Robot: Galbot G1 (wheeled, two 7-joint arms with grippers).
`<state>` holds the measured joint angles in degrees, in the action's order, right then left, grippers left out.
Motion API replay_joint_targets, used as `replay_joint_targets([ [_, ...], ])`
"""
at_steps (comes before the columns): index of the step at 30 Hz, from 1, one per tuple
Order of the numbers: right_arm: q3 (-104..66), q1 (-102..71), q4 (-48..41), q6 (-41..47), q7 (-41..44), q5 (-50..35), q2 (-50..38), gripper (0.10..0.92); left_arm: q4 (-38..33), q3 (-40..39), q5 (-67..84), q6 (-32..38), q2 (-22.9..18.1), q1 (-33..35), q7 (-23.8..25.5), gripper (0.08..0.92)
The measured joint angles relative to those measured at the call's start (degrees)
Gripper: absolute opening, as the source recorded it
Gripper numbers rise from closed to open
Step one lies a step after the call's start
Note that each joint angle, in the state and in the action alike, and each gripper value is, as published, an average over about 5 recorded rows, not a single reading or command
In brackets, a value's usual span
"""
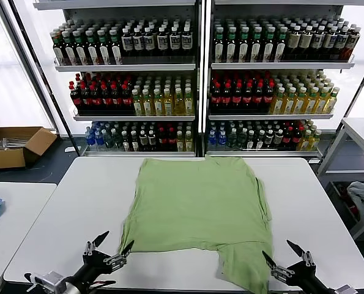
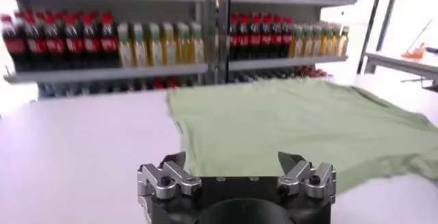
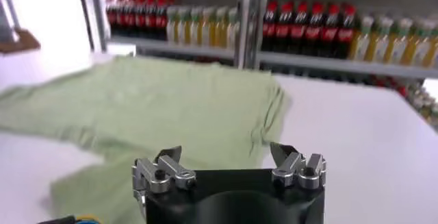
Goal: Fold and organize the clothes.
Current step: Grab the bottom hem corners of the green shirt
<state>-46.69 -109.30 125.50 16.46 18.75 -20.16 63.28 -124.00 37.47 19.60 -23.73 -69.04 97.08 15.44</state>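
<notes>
Left tool (image 1: 111, 248) stands released at the table's (image 1: 59, 214) near edge, just off the near left corner of the shirt (image 1: 200, 208). Right tool (image 1: 284, 259), also released, waits at the near edge beside the sleeve flap hanging toward that edge. The shirt lies flat, plain side up, long axis running left to right, between both tools; each tool sits close to its own side.

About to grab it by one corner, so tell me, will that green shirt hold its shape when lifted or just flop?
The green shirt lies flat with soft wrinkles and a sleeve trailing toward the table edge, so it will probably droop and stretch. It looks thin, likely light. Pushed, it should bunch rather than slide whole.
</notes>
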Motion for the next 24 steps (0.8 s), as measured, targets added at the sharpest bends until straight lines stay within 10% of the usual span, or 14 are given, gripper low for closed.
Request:
replay_joint_targets([
  [11,2.50,-1.30,0.27,1.92,-1.08,0.75,-0.11,0.817,3.44,-3.16,1.30,-3.61,0.29,-3.63,-6.40,0.823],
  [24,4.51,-1.41,-0.65,2.04,-2.13,1.86,0.94,0.490,5.76,-6.50,1.15,-4.65,0.40,-5.40,-10.99,0.640],
])
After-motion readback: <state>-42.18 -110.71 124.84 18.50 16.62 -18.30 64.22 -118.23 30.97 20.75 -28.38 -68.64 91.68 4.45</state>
